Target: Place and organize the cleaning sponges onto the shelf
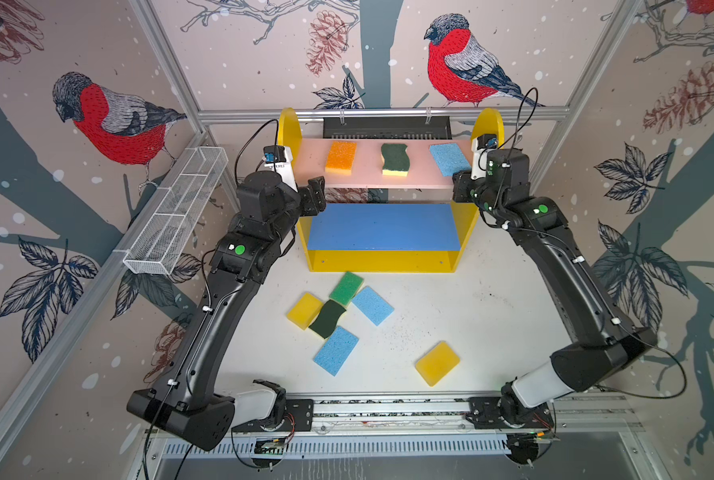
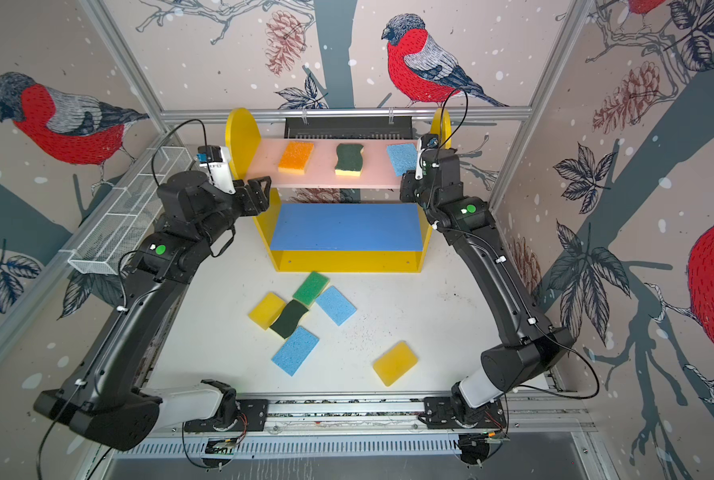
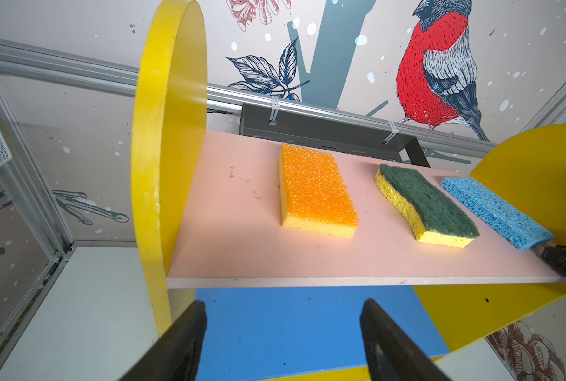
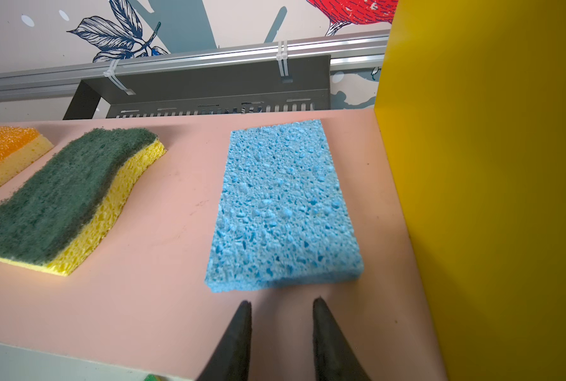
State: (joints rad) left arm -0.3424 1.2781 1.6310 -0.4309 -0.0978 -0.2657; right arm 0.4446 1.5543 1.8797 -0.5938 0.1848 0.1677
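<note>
Your right gripper (image 4: 282, 301), parted and empty, sits just short of the light blue sponge (image 4: 285, 204) at the right end of the pink upper board (image 4: 143, 297); nudge forward and you'll skew it. Your left gripper (image 3: 285, 301) is spread, empty.

Shelf (image 1: 382, 262): pink upper board (image 1: 422, 180) carried orange sponge (image 1: 341, 156), wavy scourer (image 1: 395, 159) and shelved blue sponge (image 1: 449, 159), spaced in a row. White table (image 1: 492, 316) in front held a cluster: green sponge (image 1: 346, 288), yellow sponge (image 1: 304, 310), dark scourer (image 1: 327, 318), far blue sponge (image 1: 372, 305), near blue sponge (image 1: 336, 350). Lone yellow sponge (image 1: 437, 363) lay apart.

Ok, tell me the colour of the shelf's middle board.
The middle board is plain blue, seen best in a top view.
</note>
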